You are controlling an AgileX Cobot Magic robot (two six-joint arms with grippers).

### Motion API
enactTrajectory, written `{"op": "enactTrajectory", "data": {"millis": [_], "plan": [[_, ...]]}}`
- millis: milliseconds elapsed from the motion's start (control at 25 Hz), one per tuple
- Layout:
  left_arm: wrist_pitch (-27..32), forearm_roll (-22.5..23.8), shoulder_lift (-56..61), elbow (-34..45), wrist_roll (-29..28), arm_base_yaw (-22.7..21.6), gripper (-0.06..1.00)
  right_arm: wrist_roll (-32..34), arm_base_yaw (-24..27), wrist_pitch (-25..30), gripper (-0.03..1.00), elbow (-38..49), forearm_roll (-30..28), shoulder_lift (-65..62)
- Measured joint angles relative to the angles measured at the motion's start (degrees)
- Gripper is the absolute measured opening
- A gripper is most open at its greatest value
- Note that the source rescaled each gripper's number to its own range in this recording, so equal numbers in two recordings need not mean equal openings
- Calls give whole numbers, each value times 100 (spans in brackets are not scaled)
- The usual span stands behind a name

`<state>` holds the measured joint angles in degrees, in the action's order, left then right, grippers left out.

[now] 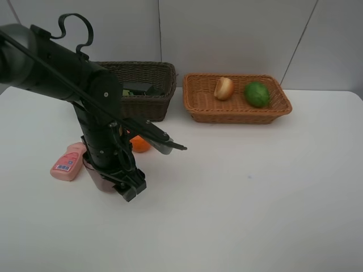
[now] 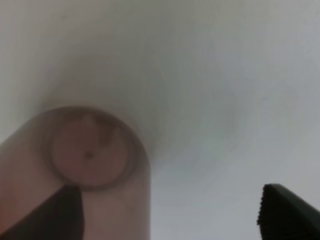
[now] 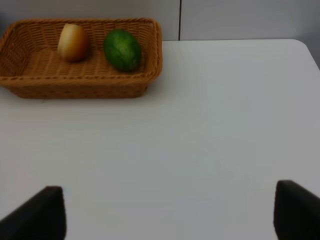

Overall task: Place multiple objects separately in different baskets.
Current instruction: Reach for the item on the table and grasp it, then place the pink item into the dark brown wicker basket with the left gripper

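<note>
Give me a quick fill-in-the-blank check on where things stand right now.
The light tan basket holds ____ fruits: a lime and a peach-like fruit. The pink bottle lies on its ____ on the table. The mandarin sits partly hidden behind the ____ arm. The right hand is ____, holding nothing.
Missing: two; side; left; open.

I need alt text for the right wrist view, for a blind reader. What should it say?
A tan wicker basket on a white table holds a peach-like fruit and a green lime, side by side. Nearer the camera, the right end effector is open, with only bare table between its fingers.
</note>
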<state>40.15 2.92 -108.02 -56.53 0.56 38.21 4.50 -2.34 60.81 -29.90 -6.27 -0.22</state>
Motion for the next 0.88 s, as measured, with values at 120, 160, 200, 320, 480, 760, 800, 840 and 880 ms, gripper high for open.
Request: {"op": "enactTrajectory", "data": {"millis": [120, 160, 200, 320, 480, 760, 800, 840, 880], "plan": [[0, 0, 0, 0, 0, 0, 56, 0, 0, 0, 83, 0, 0, 0], [0, 0, 0, 0, 0, 0, 42, 0, 0, 0, 83, 0, 0, 0], [0, 0, 0, 0, 0, 0, 29, 0, 0, 0, 83, 0, 0, 0], [0, 21, 0, 0, 0, 0, 0, 0, 0, 0, 83, 0, 0, 0], [0, 21, 0, 0, 0, 0, 0, 0, 0, 0, 83, 0, 0, 0], [0, 21, 0, 0, 0, 0, 0, 0, 0, 0, 83, 0, 0, 0], [0, 21, 0, 0, 0, 0, 0, 0, 0, 0, 83, 0, 0, 0], [0, 21, 0, 0, 0, 0, 0, 0, 0, 0, 83, 0, 0, 0], [0, 21, 0, 0, 0, 0, 0, 0, 0, 0, 83, 0, 0, 0]]}}
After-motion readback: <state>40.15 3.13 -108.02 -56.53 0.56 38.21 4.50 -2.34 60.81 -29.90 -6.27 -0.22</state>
